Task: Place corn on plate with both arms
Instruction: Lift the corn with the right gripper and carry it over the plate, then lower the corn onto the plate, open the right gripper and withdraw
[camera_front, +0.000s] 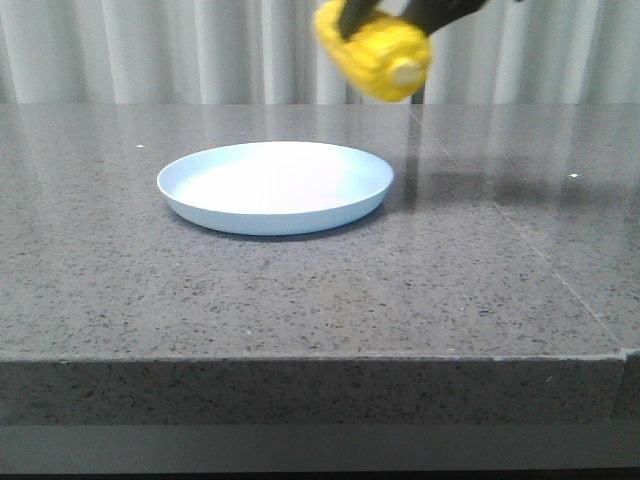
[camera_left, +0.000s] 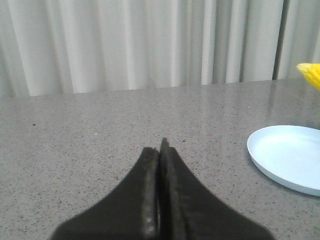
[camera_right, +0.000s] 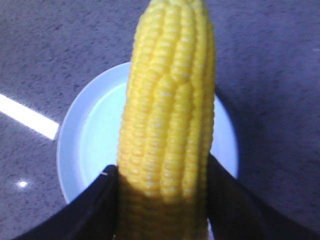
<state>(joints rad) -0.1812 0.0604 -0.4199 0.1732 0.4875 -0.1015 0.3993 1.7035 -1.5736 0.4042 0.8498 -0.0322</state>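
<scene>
The yellow corn (camera_front: 378, 55) hangs in the air above and just behind the right rim of the pale blue-white plate (camera_front: 275, 186), its cream stub end facing the camera. My right gripper (camera_front: 400, 12) is shut on the corn from above. In the right wrist view the corn (camera_right: 167, 115) runs lengthwise between the dark fingers (camera_right: 95, 205), with the plate (camera_right: 92, 142) below it. My left gripper (camera_left: 160, 150) is shut and empty, low over the table to the left of the plate (camera_left: 287, 155). The corn's tip (camera_left: 311, 74) shows at the edge of the left wrist view.
A grey speckled stone table (camera_front: 300, 300) carries the plate; its front edge (camera_front: 300, 360) runs across the lower front view. A white pleated curtain (camera_front: 150, 50) hangs behind the table.
</scene>
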